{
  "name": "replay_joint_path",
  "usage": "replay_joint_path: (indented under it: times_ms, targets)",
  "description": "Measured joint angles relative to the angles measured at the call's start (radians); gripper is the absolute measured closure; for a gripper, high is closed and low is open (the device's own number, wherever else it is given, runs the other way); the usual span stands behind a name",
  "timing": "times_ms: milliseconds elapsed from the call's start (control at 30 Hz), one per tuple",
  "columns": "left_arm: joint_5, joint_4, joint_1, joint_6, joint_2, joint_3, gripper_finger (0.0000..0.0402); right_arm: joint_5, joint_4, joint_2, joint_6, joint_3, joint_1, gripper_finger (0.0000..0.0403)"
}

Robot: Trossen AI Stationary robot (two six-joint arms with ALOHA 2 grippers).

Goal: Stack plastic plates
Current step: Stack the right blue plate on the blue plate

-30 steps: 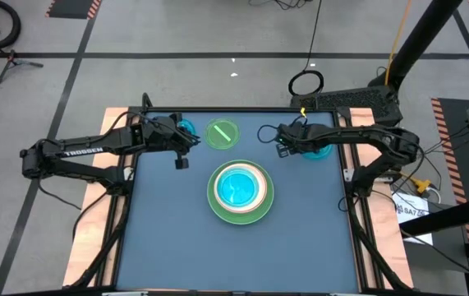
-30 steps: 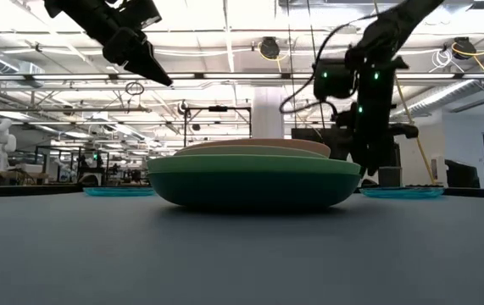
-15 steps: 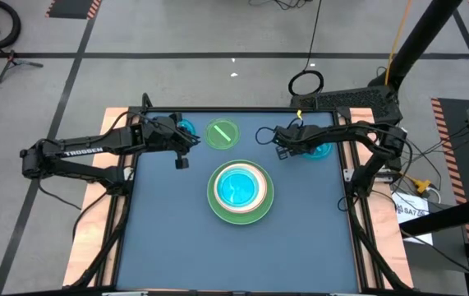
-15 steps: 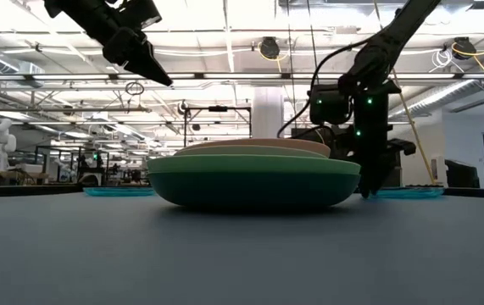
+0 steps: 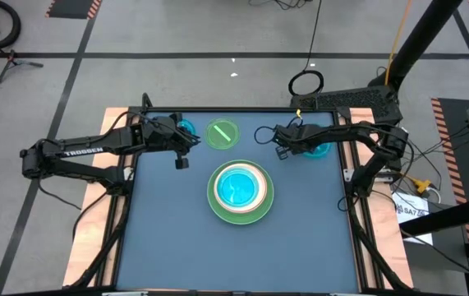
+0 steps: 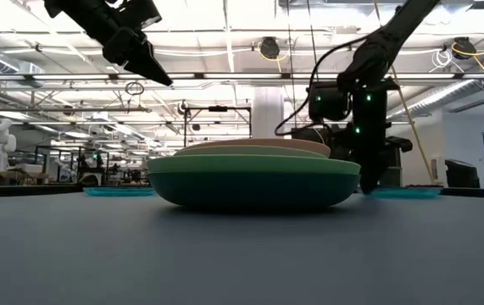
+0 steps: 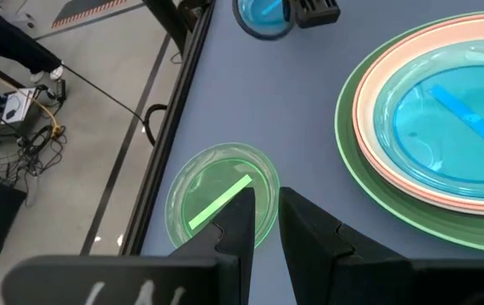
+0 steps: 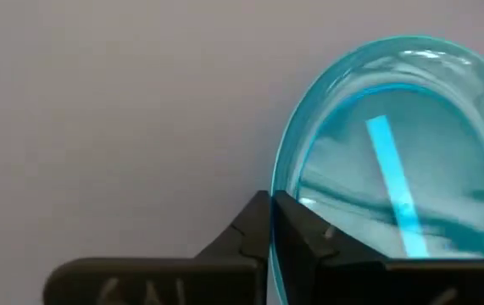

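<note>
A dark blue-grey table is sitting in a wide workshop hall with overhead lights. At its centre, a stack of plates is resting, a cyan plate topmost. The right gripper is pinching the rim of a small cyan plate near the far right edge, its fingers nearly together. The left gripper is hovering high above a lime plate, its fingers standing narrowly apart, holding nothing. Another cyan plate is lying at the far left.
</note>
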Motion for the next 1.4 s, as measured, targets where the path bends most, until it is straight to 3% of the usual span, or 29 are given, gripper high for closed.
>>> replay_joint_path:
  times_ms: [267,533,667,867,1400]
  targets:
    - [0.000,0.000,0.000,0.000,0.000,0.000,0.0339,0.001,-0.001,-0.099,-0.075,0.088,0.083,0.0399]
    - [0.000,0.001,0.000,0.000,0.000,0.000,0.0339,-0.012,0.052,-0.112,-0.241,0.231,0.255,0.0401]
    - [0.000,0.002,0.000,0.000,0.000,0.000,0.0339,-0.149,0.106,-0.112,-0.349,0.278,0.341,0.0401]
    - [0.000,0.002,0.000,0.000,0.000,0.000,0.0339,-0.373,0.218,-0.112,-0.368,0.283,0.419,0.0399]
    - [0.000,0.013,0.000,-0.001,0.000,-0.001,0.0339,-0.396,0.224,-0.112,-0.401,0.283,0.486,0.0337]
